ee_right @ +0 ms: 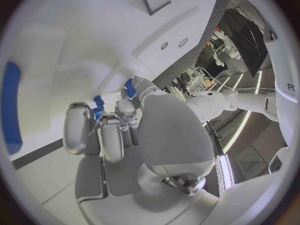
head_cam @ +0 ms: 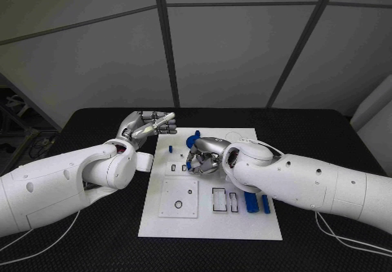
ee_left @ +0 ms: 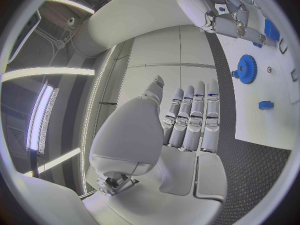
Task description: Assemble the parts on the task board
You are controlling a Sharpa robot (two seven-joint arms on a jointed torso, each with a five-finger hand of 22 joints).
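Grasping a small blue part [ee_right: 130, 88], the right hand [head_cam: 204, 158] hovers over the task board [head_cam: 245, 224]. At ten o'clock from it, the left hand [head_cam: 147, 126] is released, fingers extended, beside the board's edge.

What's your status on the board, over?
Left robot hand open, raised beside task board. Right robot hand hovering over board, fingers on a small blue part. Blue gear lying loose. Nothing blocking.

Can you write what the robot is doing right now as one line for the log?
left hand: open, lifted beside task board | right hand: fingers curled on small blue part over board | blue gear: on board
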